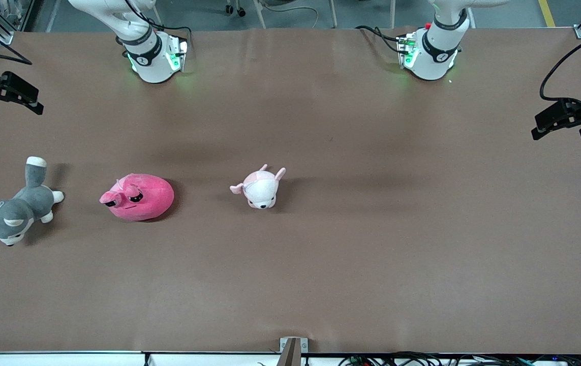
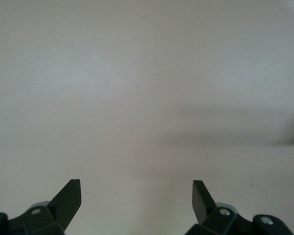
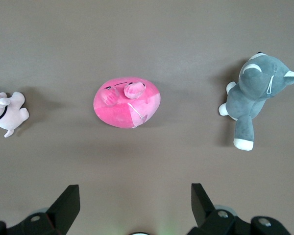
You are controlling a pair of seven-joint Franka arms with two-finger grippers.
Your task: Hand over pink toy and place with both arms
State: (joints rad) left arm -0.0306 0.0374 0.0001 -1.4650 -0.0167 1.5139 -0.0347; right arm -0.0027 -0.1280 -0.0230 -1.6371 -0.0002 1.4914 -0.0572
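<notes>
The pink toy lies on the brown worktop, toward the right arm's end. It sits between the grey-and-white dog plush and the pale pink-and-white plush, touching neither, with all three lying roughly in a row.

Right end effector – fingers spread open, holding nothing, raised over the worktop with the pink toy in its wrist view.

Left end effector – fingers spread open, holding nothing, above bare worktop well apart from the pink toy
</notes>
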